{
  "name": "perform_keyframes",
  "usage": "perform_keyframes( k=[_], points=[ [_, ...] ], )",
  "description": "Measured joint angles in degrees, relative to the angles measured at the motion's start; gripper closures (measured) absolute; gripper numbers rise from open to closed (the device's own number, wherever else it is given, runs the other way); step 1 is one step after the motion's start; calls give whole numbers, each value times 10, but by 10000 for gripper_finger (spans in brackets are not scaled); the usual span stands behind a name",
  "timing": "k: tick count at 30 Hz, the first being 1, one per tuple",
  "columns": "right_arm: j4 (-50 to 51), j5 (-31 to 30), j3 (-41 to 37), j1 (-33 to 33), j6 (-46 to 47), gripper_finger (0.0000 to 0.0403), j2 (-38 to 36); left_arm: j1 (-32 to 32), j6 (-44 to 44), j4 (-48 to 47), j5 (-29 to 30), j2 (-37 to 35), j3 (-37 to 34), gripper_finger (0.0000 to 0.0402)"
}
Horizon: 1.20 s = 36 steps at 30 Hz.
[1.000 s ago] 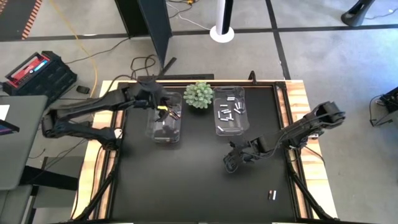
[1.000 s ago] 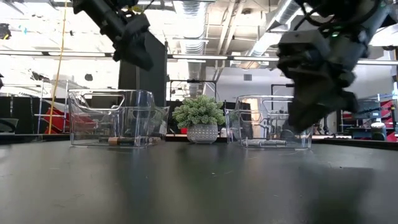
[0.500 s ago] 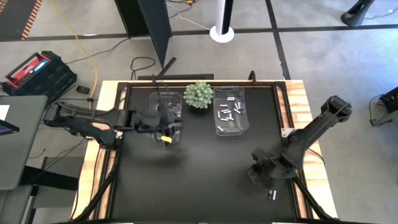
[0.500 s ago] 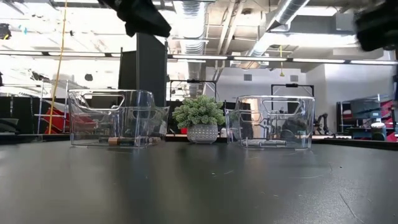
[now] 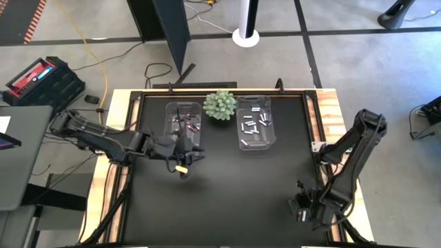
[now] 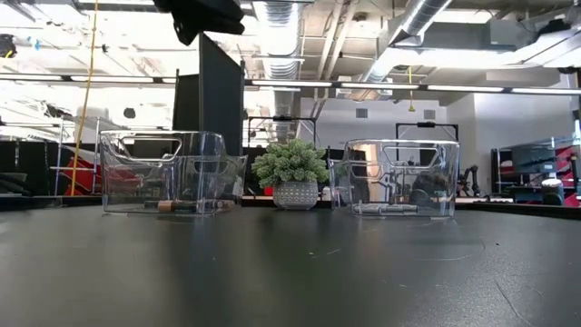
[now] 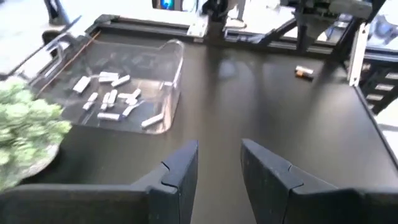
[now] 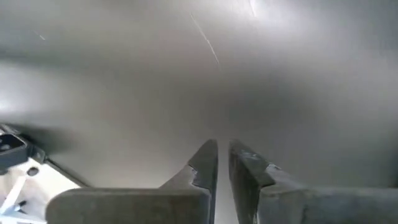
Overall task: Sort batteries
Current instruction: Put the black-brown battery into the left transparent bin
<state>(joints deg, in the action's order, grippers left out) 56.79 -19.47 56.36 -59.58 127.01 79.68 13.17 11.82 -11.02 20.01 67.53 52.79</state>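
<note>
We see the left gripper (image 5: 185,162) hovering above the black table (image 5: 220,186), just in front of the left clear bin (image 5: 185,118). In its wrist view its two dark fingers (image 7: 180,171) stand apart with bare table between them and nothing held.

The right gripper (image 5: 302,207) is down near the table's front right corner. In its wrist view its fingers (image 8: 205,163) point at the dark table surface with only a thin slit between them; we see nothing in that slit, and we cannot tell whether they are fully closed.

Dark batteries (image 5: 186,123) lie in the left clear bin. Pale silver-white batteries (image 5: 252,124) lie scattered in the right clear bin (image 5: 256,141), and they show plainly in the left wrist view (image 7: 112,99). Two loose batteries, one dark with a copper end (image 7: 303,71) and one pale, lie side by side on the bare table well apart from both bins, near the table's right edge; in the high view the right gripper covers that spot, and we cannot tell whether it touches either cell.

The green spiky plant in its pot (image 5: 220,105) stands between the two bins at the back of the table, and the low view shows it upright between them (image 6: 291,173).
</note>
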Motion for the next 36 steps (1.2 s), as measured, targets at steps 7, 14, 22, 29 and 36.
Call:
perform_keyframes(
  k=[7, 14, 22, 29, 36],
  points=[
    [9, 109, 43, -2, 34, 350, 61, 0, 17, 175, -34, -2, -112, 285],
    [-41, 151, 46, 9, -9, 350, 83, 11, 58, 191, -112, -1, -144, 285],
    [-31, 215, 46, 13, -28, 350, 118, 16, 52, 191, -120, -1, -144, 285],
    [-47, 228, 46, 26, -28, 349, 143, 16, 52, 191, -120, -1, -144, 285],
    [-39, 228, 46, 35, -26, 334, 150, 17, 54, 191, -120, -1, -144, 285]
  ],
)
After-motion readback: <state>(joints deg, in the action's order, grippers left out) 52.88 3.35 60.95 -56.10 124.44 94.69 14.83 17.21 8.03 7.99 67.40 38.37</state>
